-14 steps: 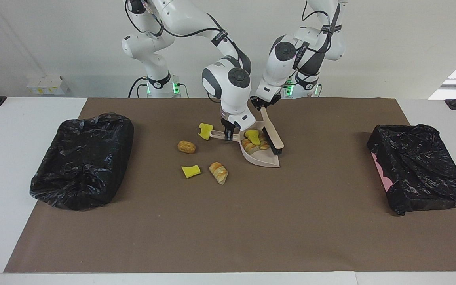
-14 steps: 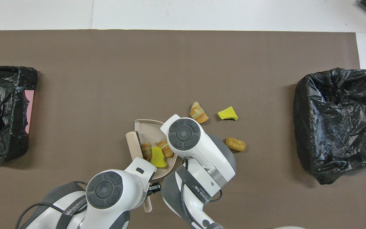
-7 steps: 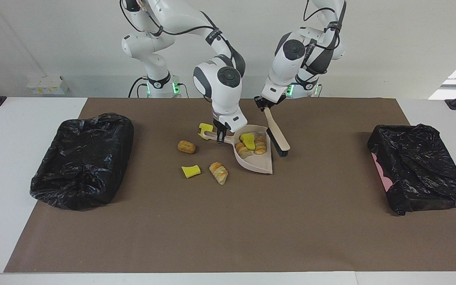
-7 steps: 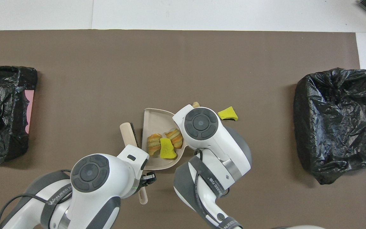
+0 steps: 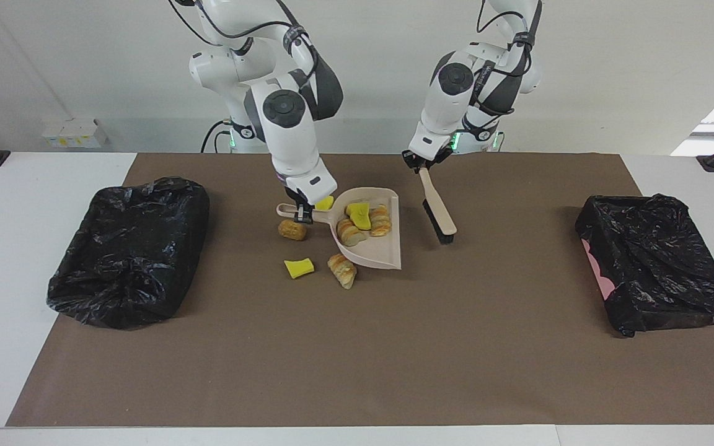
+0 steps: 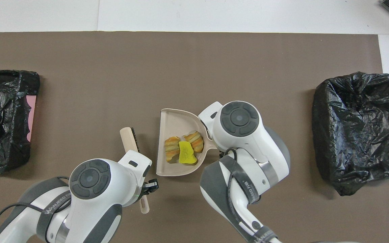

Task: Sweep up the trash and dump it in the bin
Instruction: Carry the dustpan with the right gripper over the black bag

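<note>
Right jaws (image 5: 302,212) clamping dustpan (image 5: 374,249) handle, trash (image 5: 363,222) inside, left jaws (image 5: 420,163) clamping brush (image 5: 439,214)

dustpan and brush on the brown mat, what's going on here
The right pincer holds the dustpan by its handle, raised off the mat with three bits of trash in it. The left pincer grips the brush beside it. Four bits remain on the mat, and neither black-lined bin has been reached yet.
</note>
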`<control>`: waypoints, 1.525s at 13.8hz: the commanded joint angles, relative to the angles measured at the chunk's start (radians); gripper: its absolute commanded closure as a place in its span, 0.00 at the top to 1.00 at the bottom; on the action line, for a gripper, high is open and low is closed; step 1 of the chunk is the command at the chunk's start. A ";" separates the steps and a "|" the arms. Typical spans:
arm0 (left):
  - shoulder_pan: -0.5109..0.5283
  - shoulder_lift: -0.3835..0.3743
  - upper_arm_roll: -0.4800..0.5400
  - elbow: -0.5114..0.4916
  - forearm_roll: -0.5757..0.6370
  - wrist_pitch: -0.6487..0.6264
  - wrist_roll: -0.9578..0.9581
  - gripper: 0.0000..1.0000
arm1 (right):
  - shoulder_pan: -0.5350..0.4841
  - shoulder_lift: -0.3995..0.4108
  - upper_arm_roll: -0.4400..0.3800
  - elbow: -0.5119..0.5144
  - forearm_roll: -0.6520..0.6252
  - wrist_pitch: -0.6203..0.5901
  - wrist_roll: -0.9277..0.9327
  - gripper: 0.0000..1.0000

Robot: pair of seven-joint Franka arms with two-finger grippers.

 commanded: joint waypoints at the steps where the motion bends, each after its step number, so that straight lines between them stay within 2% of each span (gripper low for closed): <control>1: -0.118 -0.054 0.007 -0.061 0.016 0.019 -0.099 0.00 | -0.105 -0.004 0.010 0.032 0.037 -0.057 -0.154 0.00; 7: -0.353 -0.060 0.004 -0.153 0.007 0.136 -0.297 0.00 | -0.308 -0.004 0.003 0.079 0.035 -0.123 -0.382 0.00; 12: -0.404 -0.071 0.004 -0.216 -0.005 0.205 -0.301 0.00 | -0.475 -0.004 0.000 0.092 0.034 -0.146 -0.542 0.00; 16: -0.404 -0.068 0.005 -0.225 -0.007 0.228 -0.286 0.00 | -0.593 -0.004 -0.001 0.110 0.005 -0.144 -0.626 0.00; 17: -0.402 -0.066 0.007 -0.224 -0.007 0.225 -0.283 0.12 | -0.613 -0.004 -0.003 0.118 -0.011 -0.146 -0.657 0.00; 18: -0.393 -0.055 0.007 -0.213 -0.008 0.226 -0.285 0.54 | -0.642 -0.004 -0.003 0.124 -0.023 -0.153 -0.685 0.00; 19: -0.387 -0.034 0.008 -0.196 -0.008 0.228 -0.288 1.00 | -0.676 -0.004 -0.003 0.124 -0.038 -0.155 -0.708 0.00; 21: -0.311 -0.009 0.011 -0.143 -0.008 0.216 -0.257 1.00 | -0.740 -0.004 -0.003 0.133 -0.087 -0.147 -0.751 0.00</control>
